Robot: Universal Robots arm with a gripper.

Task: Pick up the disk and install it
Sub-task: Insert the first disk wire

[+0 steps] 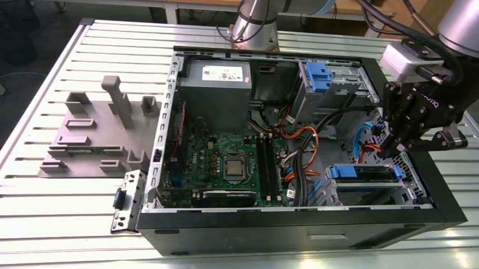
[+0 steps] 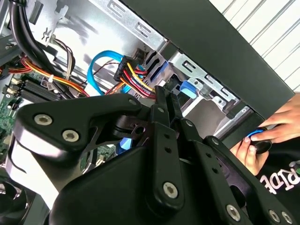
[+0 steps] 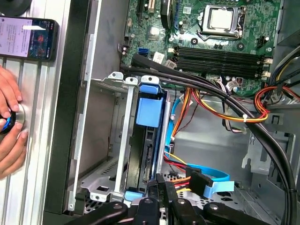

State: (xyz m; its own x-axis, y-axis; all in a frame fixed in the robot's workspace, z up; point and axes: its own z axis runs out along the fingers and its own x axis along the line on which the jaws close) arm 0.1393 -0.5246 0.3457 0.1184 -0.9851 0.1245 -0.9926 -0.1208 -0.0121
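Fingers [image 3: 161, 187] look closed on the red and yellow power cable, tips just above the silver hard drive in its blue plastic carrier [image 3: 149, 136], which sits edge-on in the open black computer case's [image 1: 299, 224] metal bay, apparently already slotted in.

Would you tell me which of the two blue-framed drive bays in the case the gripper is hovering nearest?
The gripper is nearest the disk in the lower bay by the case's front edge; the other blue carrier sits far back beside the power supply.

blue carrier around the disk [image 3: 149, 112], black gripper [image 3: 161, 185], green motherboard [image 1: 224, 151], orange and yellow wires [image 3: 262, 110], black case [image 1: 299, 227].
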